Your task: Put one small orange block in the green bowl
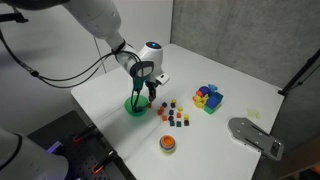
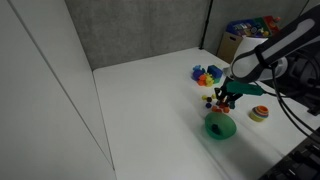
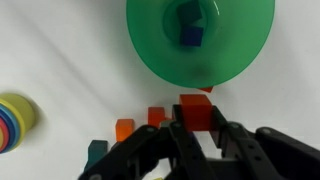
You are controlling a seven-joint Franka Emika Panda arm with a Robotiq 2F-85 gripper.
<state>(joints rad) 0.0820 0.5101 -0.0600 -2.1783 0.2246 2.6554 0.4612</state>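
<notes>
The green bowl [image 3: 150, 55] fills the top of the wrist view, with a small blue cube [image 3: 190, 36] inside it. My gripper [image 3: 198, 125] is shut on a small orange block [image 3: 195, 108], held just short of the bowl's near rim. In both exterior views the gripper [image 1: 148, 88] [image 2: 228, 98] hangs just above and beside the bowl [image 1: 136, 106] [image 2: 219, 126]. More tiny cubes, two of them orange [image 3: 124, 128] [image 3: 157, 116], lie on the white table beside the gripper.
A cluster of tiny coloured cubes [image 1: 175, 115] lies next to the bowl. Bigger yellow, blue and purple blocks [image 1: 208, 97] [image 2: 207, 74] sit further off. A round many-coloured stack [image 1: 168, 144] [image 2: 259, 113] lies near the table edge. A grey flat object [image 1: 255, 135] lies at a corner.
</notes>
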